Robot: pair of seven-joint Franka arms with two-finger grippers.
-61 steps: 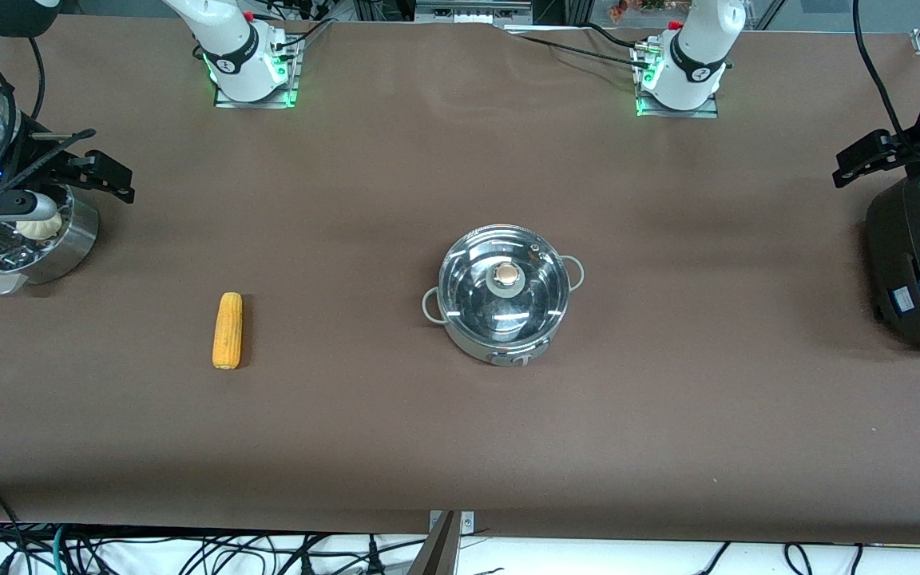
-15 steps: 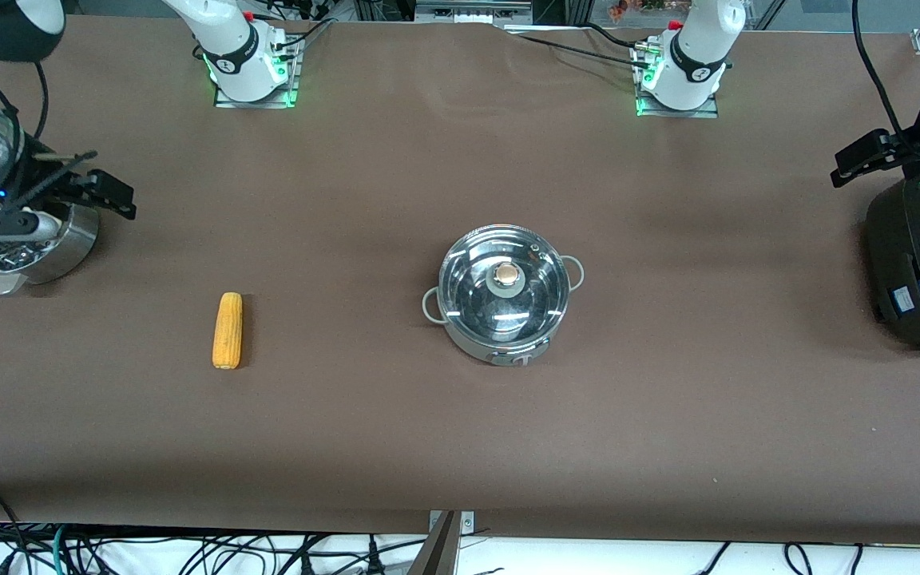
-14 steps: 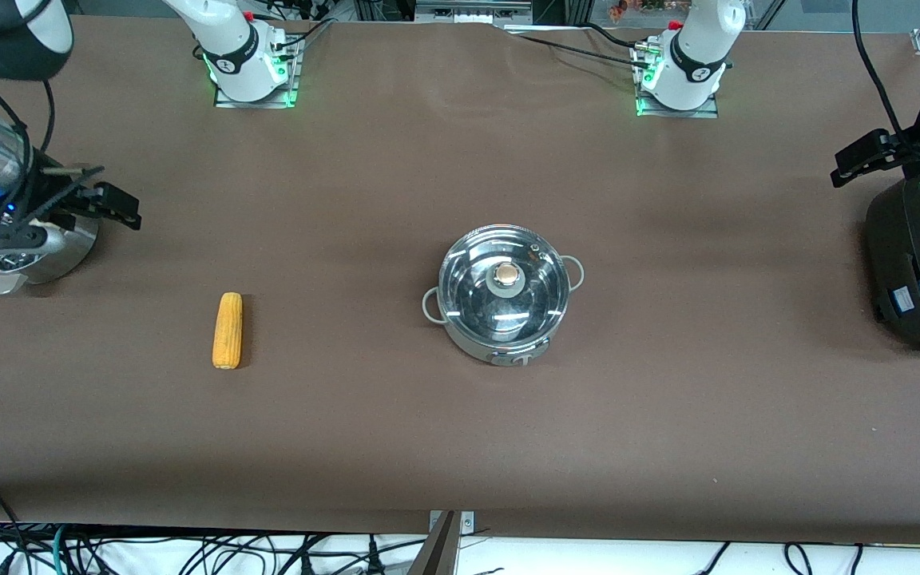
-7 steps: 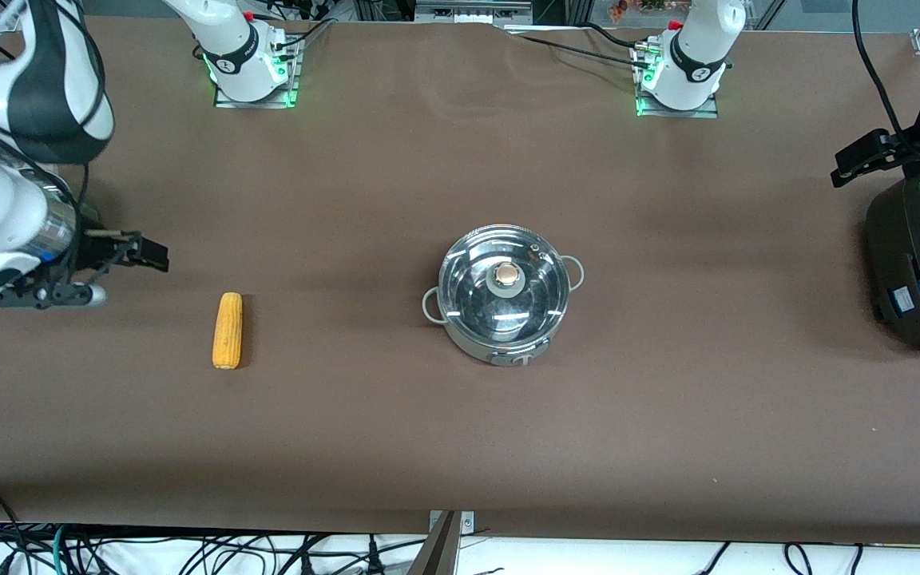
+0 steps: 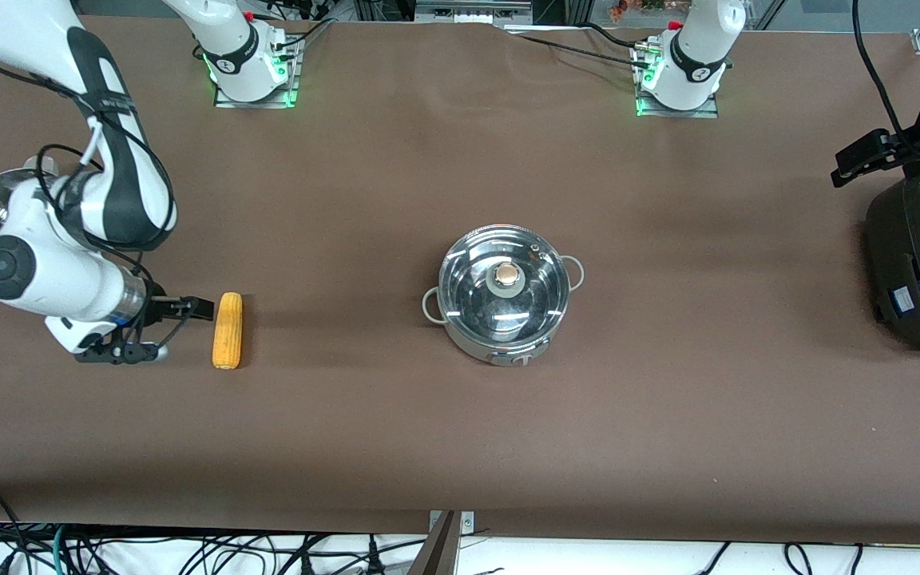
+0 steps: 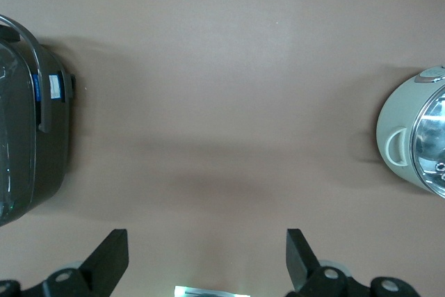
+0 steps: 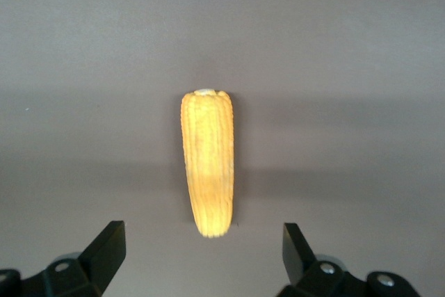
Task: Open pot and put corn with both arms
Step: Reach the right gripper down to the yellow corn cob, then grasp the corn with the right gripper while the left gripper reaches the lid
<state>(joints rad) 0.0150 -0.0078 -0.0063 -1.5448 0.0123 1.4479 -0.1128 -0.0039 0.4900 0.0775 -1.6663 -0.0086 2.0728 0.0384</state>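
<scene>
Right gripper (image 5: 185, 310) spread wide and empty over bare table beside corn (image 5: 227, 330), corn at pot's (image 5: 505, 293) nine o'clock, lid shut; left gripper (image 6: 206, 259) equally wide, empty, waiting above cooker (image 5: 919, 263), presumably for the lid.

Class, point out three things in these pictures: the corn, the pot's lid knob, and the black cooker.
corn (image 7: 207, 163), right wrist view, middle of the cob.
lid knob (image 5: 506, 275), front view, its tan top.
black cooker (image 5: 919, 267), front view, its dark body.
</scene>
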